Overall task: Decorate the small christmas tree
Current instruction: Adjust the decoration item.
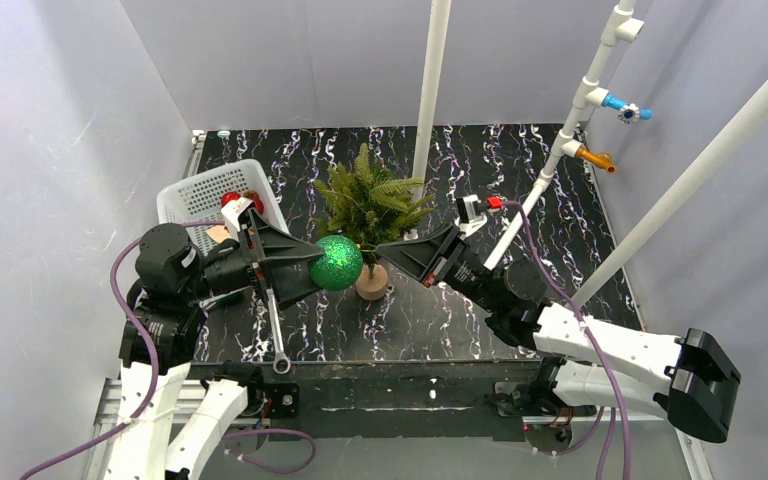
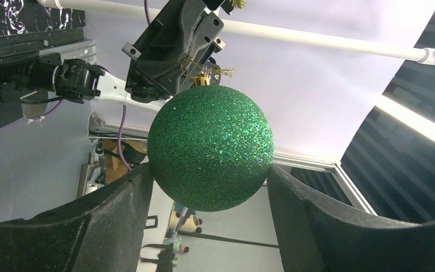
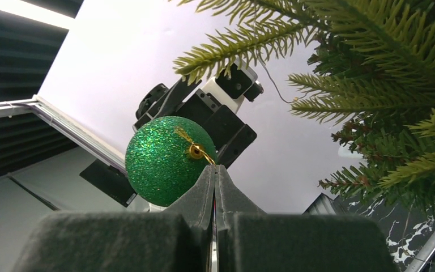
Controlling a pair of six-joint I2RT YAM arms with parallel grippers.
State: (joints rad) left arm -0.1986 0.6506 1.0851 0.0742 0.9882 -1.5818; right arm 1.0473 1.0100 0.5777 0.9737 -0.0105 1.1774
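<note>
The left fingers [image 2: 113,221], spread wide, clasped a green glitter ball [image 1: 337,262] by its sides above the table [image 1: 410,325]. The right fingers [image 3: 195,198], pressed together, pinched the gold loop [image 3: 204,156] on the ball's cap. Just behind them the tree [image 1: 372,205] stood upright mid-table on its round base [image 1: 371,284]. A white basket [image 1: 195,195] sat farther back on the left.

A small green Christmas tree [image 1: 372,203] with bushy needle branches stands upright on a thin trunk and round tan wooden base, just to nine o'clock of the dark marbled tabletop's [image 1: 560,250] middle.
</note>
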